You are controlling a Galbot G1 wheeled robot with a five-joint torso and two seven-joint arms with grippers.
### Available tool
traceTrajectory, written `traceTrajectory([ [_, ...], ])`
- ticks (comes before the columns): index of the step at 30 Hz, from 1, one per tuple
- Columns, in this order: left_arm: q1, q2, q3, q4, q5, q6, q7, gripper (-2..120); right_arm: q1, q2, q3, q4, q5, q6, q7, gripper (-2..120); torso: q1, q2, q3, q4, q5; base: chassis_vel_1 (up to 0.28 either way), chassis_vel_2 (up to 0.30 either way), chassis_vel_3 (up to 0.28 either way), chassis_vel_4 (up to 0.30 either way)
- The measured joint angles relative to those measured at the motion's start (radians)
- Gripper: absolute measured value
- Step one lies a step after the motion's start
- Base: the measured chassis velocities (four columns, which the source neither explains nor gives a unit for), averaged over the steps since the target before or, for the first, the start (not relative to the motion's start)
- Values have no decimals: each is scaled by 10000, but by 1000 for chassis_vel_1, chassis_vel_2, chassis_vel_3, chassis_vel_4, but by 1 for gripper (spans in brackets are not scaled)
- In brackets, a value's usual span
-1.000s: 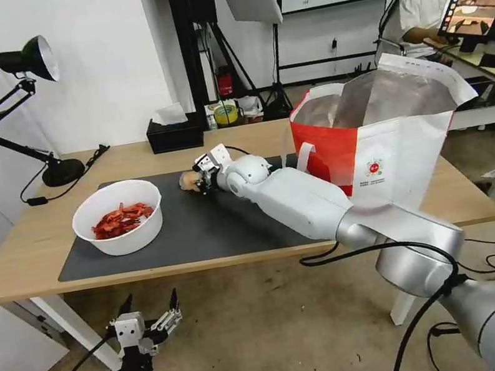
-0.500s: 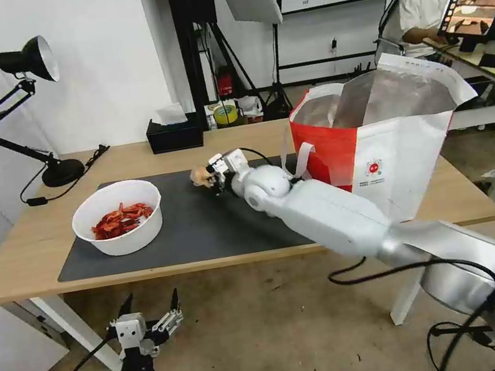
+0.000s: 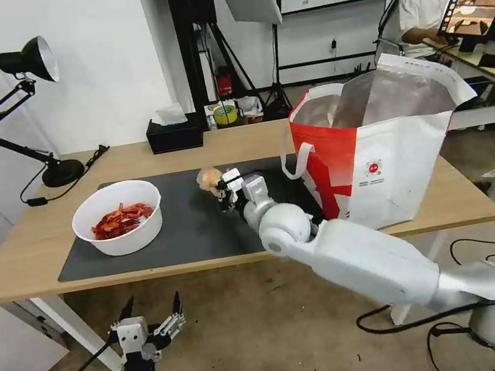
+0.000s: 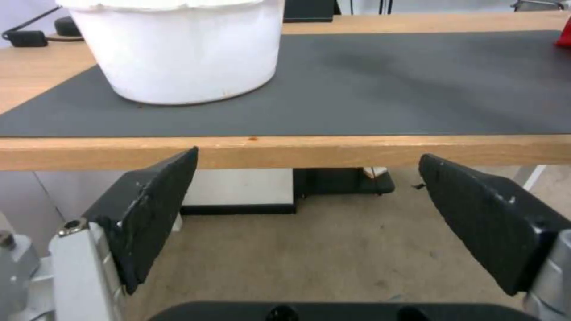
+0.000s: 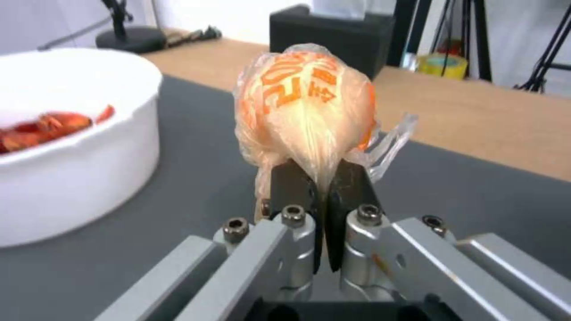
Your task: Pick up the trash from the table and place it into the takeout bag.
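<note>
My right gripper [image 3: 217, 185] [image 5: 320, 178] is shut on a beige lumpy ball [image 3: 208, 177] [image 5: 306, 104] of crumpled plastic with orange print, held a little above the dark grey mat [image 3: 204, 230] near its middle. The white bowl of red shells [image 3: 118, 216] [image 5: 53, 138] [image 4: 184, 49] stands on the mat's left part. The white-and-red takeout bag [image 3: 380, 144] stands open on the table's right end, foil lining showing. The long light-wood table [image 3: 36, 246] carries all of it. My left gripper [image 3: 150, 316] [image 4: 309, 223] hangs open below the table's front edge, near the left leg.
A black tissue box [image 3: 175, 135] [image 5: 330, 38] sits at the table's back edge. A black desk lamp [image 3: 26, 108] stands at the back left corner. Cables lie on the floor to the right. A person sits at a desk behind the bag.
My right arm has drawn back toward me and to the right, lifting the beige ball off the mat. The left arm has barely moved.
</note>
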Motion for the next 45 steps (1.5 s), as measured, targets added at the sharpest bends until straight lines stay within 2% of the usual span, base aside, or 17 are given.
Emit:
traceTrajectory([
  [5,113,-25,-23,-59,43,-41,5,100,-75,-237,86,724,41,110,431,2,0,0,0,1,1,0,0,0,0],
  [7,234,-63,-55,-95,101,-132,4,100,-246,-590,434,1483,-3,326,520,2,1,1,0,1,-2,0,0,0,0],
  [9,253,-71,-59,-113,114,-151,4,100,-305,-697,553,1686,-52,372,541,2,0,1,0,0,-1,0,0,0,0],
  [12,268,-72,-87,-152,163,-167,0,100,-647,-1324,1202,2514,-629,748,660,2,1,0,1,-1,1,0,0,0,0],
  [16,216,-32,-80,-155,179,-167,-8,100,-1135,-1720,1965,3055,-1505,1240,1101,2,1,0,0,-1,1,0,0,0,0],
  [21,171,-82,25,-103,326,-166,-7,100,-1631,-1903,2689,3304,-2616,1843,1516,0,2,0,1,-2,1,0,0,0,0],
  [24,110,-130,141,-29,431,-158,-4,100,-2010,-2157,3335,3352,-3311,2313,2304,0,2,0,1,-2,0,0,0,0,0],
  [33,54,-95,189,35,440,-138,-3,100,-2108,-2309,3766,3061,-3187,2385,3226,0,2,0,1,0,0,0,0,0,0],
  [45,-19,-12,208,102,420,-122,-4,100,-2131,-2305,3861,2995,-2802,2183,3442,1,2,0,1,0,-1,0,0,0,0],
])
